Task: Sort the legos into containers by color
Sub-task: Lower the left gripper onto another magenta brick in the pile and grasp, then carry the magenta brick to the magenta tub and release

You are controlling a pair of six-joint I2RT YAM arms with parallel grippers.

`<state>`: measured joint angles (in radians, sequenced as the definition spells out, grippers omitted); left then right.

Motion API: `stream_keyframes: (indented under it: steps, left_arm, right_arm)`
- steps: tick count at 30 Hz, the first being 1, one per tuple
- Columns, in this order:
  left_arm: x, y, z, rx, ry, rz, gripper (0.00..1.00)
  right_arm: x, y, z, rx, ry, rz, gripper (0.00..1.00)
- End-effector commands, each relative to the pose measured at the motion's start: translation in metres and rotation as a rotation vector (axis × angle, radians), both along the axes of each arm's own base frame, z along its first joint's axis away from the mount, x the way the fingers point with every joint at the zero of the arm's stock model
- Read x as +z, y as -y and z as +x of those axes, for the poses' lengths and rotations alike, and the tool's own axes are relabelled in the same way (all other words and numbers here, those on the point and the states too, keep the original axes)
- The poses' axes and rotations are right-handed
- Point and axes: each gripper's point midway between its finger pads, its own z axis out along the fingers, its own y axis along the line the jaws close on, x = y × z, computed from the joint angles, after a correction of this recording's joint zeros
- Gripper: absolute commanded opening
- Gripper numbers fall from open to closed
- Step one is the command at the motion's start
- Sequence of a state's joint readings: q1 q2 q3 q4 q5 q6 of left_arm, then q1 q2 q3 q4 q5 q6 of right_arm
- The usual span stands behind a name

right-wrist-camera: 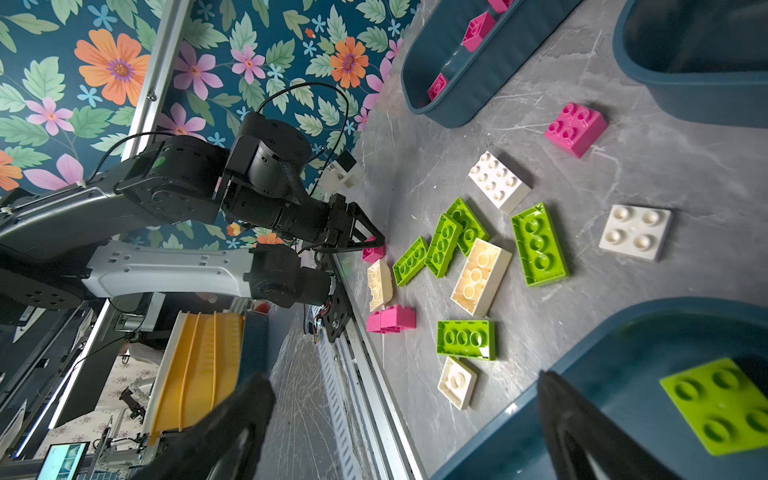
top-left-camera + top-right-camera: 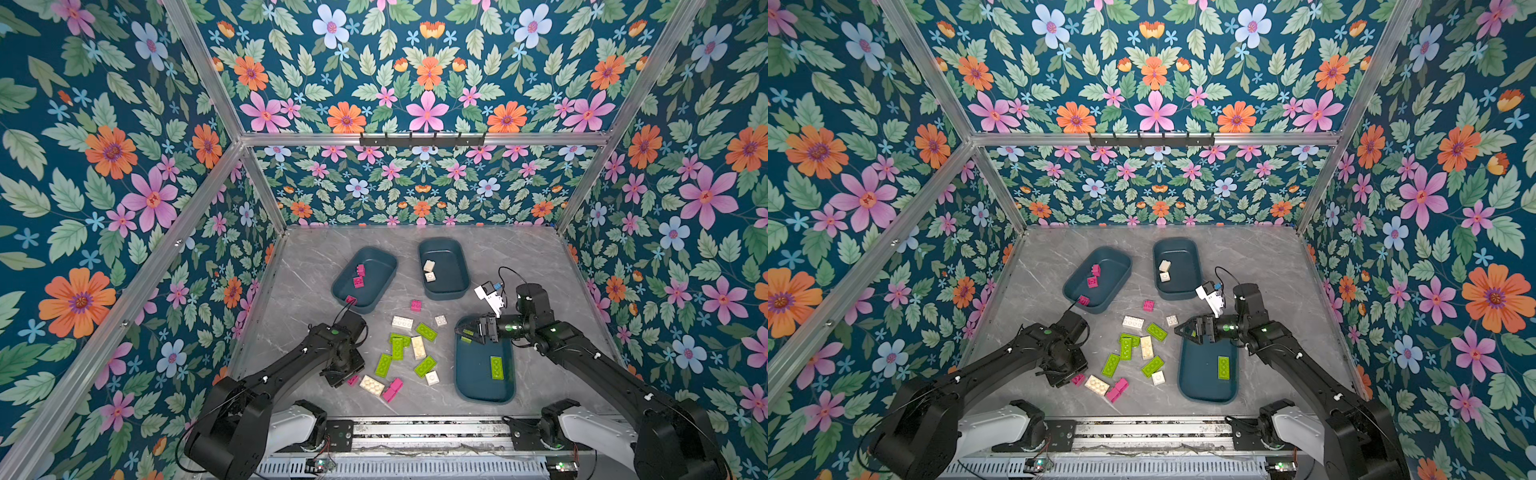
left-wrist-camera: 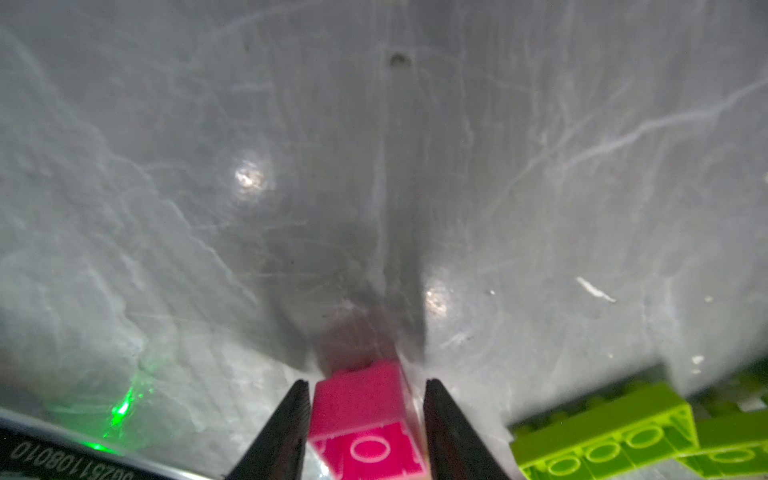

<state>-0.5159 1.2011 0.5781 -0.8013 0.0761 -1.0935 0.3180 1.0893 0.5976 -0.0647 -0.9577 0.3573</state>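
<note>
My left gripper (image 3: 367,382) is low over the table's near left, closing on a small pink lego (image 3: 365,415) that shows its hollow underside; in a top view this pink lego (image 2: 353,380) peeks out under the wrist. My right gripper (image 1: 405,432) hangs wide open with nothing between its fingers, over the far end of the near-right container (image 2: 473,374). That container holds a green lego (image 2: 496,368) and a square green one (image 1: 723,405). The far-left container (image 2: 378,274) holds pink legos (image 2: 358,281). The far-middle container (image 2: 451,266) holds two cream ones (image 2: 429,266).
Loose legos lie mid-table between the arms: green (image 2: 424,365), cream (image 2: 418,347) and pink (image 2: 392,389), plus a lone pink one (image 2: 415,305) farther back. A metal rail (image 2: 415,432) runs along the front edge. Floral walls close in the other three sides.
</note>
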Motion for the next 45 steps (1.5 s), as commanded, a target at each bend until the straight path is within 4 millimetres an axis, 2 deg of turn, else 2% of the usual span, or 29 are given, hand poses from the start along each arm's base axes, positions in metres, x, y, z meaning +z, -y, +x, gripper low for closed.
stream_keyframes:
  steps: [1,12,17,20,26,30,36,40,45]
  left_arm:
    - [-0.001,0.002,0.003,0.014,0.015,-0.001,0.41]
    - [-0.003,0.011,-0.002,-0.008,0.008,-0.003,0.41]
    - [0.005,0.016,0.010,-0.047,0.037,0.004,0.29]
    - [0.018,0.017,0.023,-0.093,0.061,0.035,0.26]
    - [0.054,0.015,0.069,-0.230,0.125,0.140,0.27]
    - [0.084,0.018,0.114,-0.328,0.191,0.191,0.27]
    - [0.113,0.015,0.186,-0.391,0.291,0.251,0.26]
    - [0.113,0.012,0.224,-0.428,0.320,0.305,0.27]
    - [0.094,0.014,0.255,-0.436,0.324,0.313,0.28]
  right_arm:
    - [0.002,0.000,0.003,-0.007,0.022,-0.007,0.99]
    - [0.001,0.002,0.002,-0.011,0.026,-0.021,0.99]
    - [0.001,0.002,0.002,-0.010,0.032,-0.027,0.99]
    - [0.002,0.002,0.003,-0.012,0.036,-0.029,0.99]
    - [0.005,0.002,0.006,-0.018,0.047,-0.027,0.99]
    - [0.012,0.000,0.007,-0.018,0.056,-0.011,0.99]
    - [0.018,0.000,0.011,-0.023,0.070,-0.006,0.99]
    - [0.019,-0.001,0.013,-0.022,0.073,-0.009,0.99]
    - [0.020,-0.001,0.013,-0.020,0.075,-0.019,0.99]
